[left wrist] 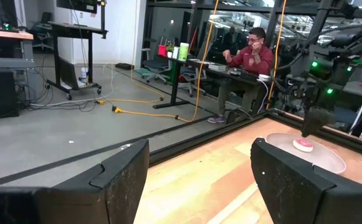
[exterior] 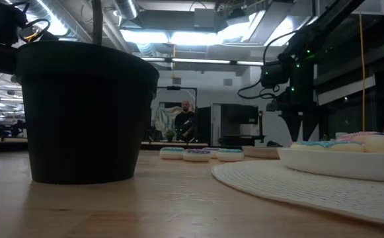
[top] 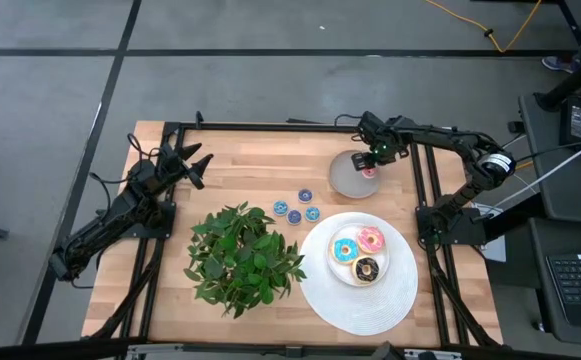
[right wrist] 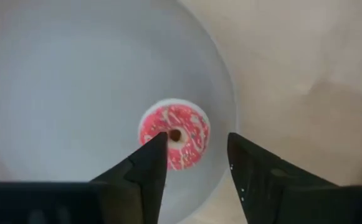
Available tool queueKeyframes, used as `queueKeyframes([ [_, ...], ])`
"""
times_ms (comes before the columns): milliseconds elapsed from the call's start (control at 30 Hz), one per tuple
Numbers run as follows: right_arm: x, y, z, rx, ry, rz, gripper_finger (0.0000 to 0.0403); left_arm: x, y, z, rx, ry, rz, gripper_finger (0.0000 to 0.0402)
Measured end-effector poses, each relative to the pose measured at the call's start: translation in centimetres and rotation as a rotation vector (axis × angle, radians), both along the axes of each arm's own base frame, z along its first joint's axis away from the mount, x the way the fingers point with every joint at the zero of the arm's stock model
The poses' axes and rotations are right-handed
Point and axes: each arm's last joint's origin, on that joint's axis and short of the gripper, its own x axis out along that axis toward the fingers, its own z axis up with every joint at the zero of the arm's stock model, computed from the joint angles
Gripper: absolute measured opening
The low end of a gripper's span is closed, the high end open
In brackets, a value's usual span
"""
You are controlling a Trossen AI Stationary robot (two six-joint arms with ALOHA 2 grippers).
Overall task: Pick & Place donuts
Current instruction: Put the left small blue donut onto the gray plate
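While I am watching the table from above, I am going from the left side to the right. The left gripper [top: 196,166] is waiting near the far left corner of the table [top: 260,145], with its jaws standing wide open and nothing between them. It is well apart from every donut, so I am not counting on it for the coming move.

Next to it, the potted plant [top: 242,255] is filling the near middle of the table. Four tiny blue rings [top: 294,211] are lying on the bare wood between the plant and the grey dish [top: 348,176]. On the white plate [top: 348,268], which is resting on a round white mat [top: 360,300], the light blue donut [top: 345,249], the pink donut [top: 371,238] and the dark brown donut [top: 367,269] are sitting close together.

At the far right, the right gripper [top: 374,160] is hanging straight above the grey dish, and the red ring [right wrist: 175,136] is lying flat in the dish, near its rim. The jaws are partly open and holding nothing; the ring is directly under the gap, slightly toward one finger. A ring has no long axis, so any jaw angle is serving.

I judge the right arm is much nearer. The dish rim is close on one side, but upward the room is free.
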Motion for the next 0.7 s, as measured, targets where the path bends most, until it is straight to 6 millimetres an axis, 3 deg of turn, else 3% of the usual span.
queueKeyframes([
  [167,0.8,-0.6,1.4,-0.013,-0.050,0.129,0.0172,0.0,0.0,0.0,0.000,0.000,0.000,0.0270],
  [700,6.2,0.2,8.4,-0.270,-0.116,0.999,0.0172,0.0,0.0,0.0,0.000,0.000,0.000,0.0270],
])
